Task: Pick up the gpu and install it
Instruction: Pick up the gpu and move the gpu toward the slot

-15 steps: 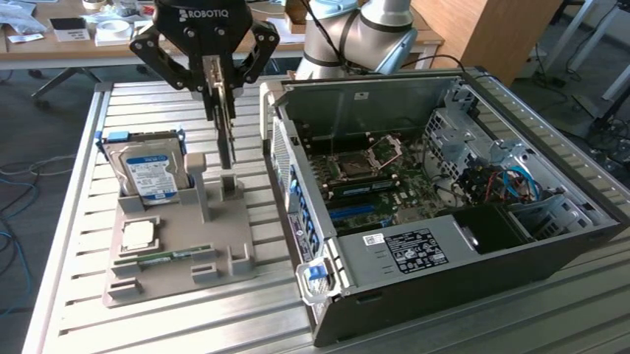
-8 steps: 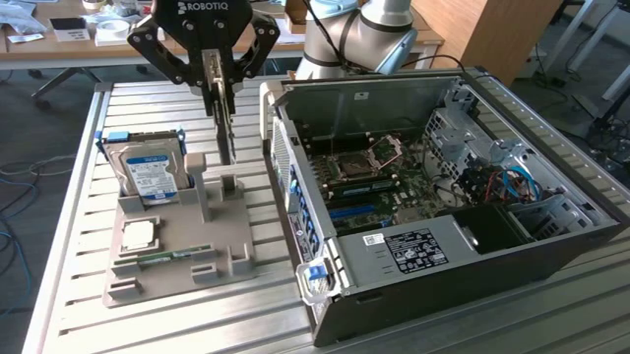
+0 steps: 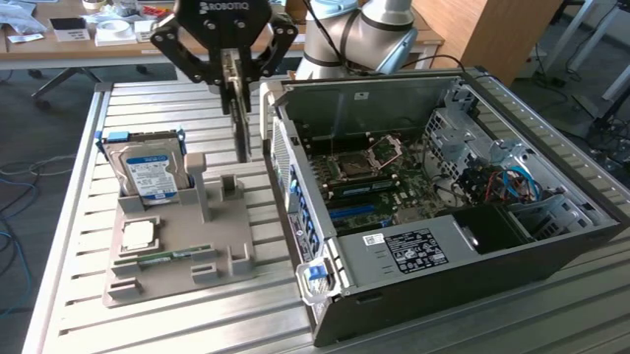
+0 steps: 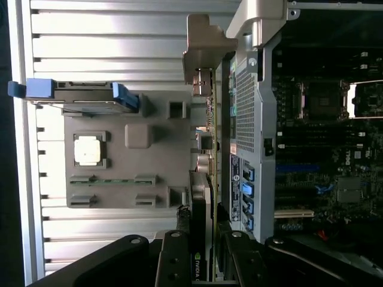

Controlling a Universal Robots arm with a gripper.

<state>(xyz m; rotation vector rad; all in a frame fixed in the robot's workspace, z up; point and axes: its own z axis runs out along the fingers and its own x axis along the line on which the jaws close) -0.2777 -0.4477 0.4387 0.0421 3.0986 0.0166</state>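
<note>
Lab workshop, wooden desks [image 3: 59, 44] at the back. On a ribbed aluminium table [image 3: 69, 295], a black open-sided computer case [image 3: 473, 287] lies w/ its green motherboard [image 3: 384, 184] exposed.

The arm's black two-finger gripper [image 3: 239, 74] hangs just outside the case's perforated rear wall. Its fingers [image 4: 173, 260] pinch the gpu [image 3: 242, 133], a thin dark-green expansion card w/ black cooler face and long silver end bracket. The card hangs edge-on above the table, bracket end away from the gripper. It sits between the case and a grey plastic parts tray [image 3: 167, 276], and appears clear of the tray's slots.

On the tray, farther from the case:
- a boxy silver hard drive w/ blue-white label [image 3: 147, 169]
- a square silver processor chip [image 3: 138, 234]
- a slim green memory stick [image 3: 162, 258]

Judging by this, pick-up looks done and install is not. The card is outside the case, near its wall.

To do the carry well, the pinch must be firm enough that the card can't pivot. The card's plane should stay parallel to the case's wall, and its low end should clear the case's rim before crossing, so the bracket doesn't snag.

Over the motherboard, the connector edge needs to meet its slot square, not corner-first. Main risk, prob.: a tilted card catching the case's wall or binding in the slot.
</note>
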